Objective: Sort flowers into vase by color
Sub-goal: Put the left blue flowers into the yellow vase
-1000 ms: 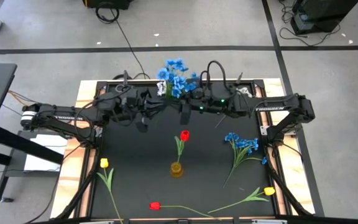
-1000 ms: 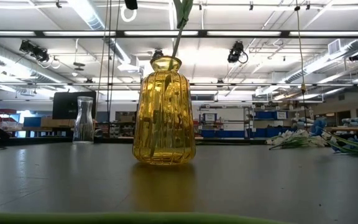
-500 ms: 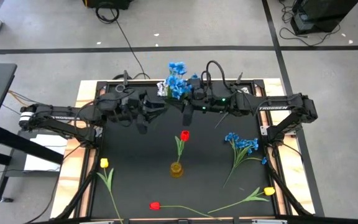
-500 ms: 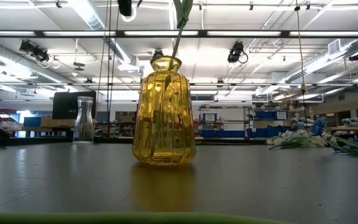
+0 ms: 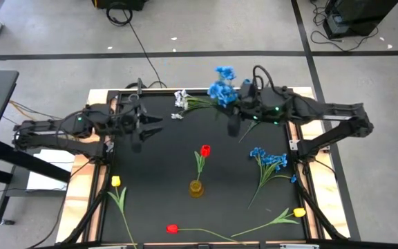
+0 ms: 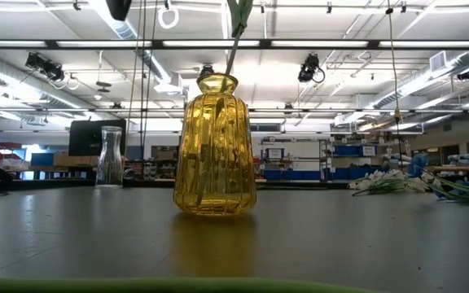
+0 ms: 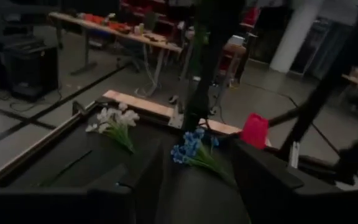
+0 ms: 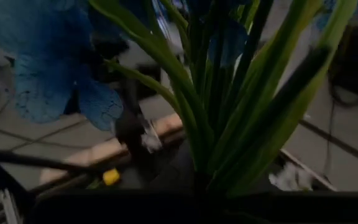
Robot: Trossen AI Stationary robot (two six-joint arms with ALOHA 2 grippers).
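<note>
My right gripper [image 5: 232, 123] is shut on a blue small-blossom spray [image 5: 221, 90] over the table's far right part. The spray's blossoms and green leaves fill the right wrist view [image 8: 229, 93]. My left gripper [image 5: 142, 133] is open and empty over the far left part. White sprays [image 5: 182, 99] lie at the far edge. A yellow glass vase [image 5: 196, 188] stands mid-table with a red tulip [image 5: 204, 150] in it. Another blue spray [image 5: 268, 159] lies on the table at the right and also shows in the left wrist view [image 7: 191, 149]. My right gripper holds the blue spray by its bunched green stems [image 8: 199, 174], below the blossoms. The fingers themselves are hidden in the dark at the picture's bottom. The spray is lifted clear of the table, its blossoms [image 5: 220, 88] reaching past the fingers toward the far edge.
A yellow tulip [image 5: 115, 182] lies near the left edge, another [image 5: 299, 212] at the near right, and a red tulip [image 5: 172, 228] at the near edge. A clear glass vase [image 6: 111, 156] stands behind the yellow vase [image 6: 216, 146], left of it in the low view.
My right gripper has carried the blue spray toward the table's right edge, clear of the table. My left gripper has drawn back toward the left edge, away from the spray. The white sprays at the far edge now show uncovered.
</note>
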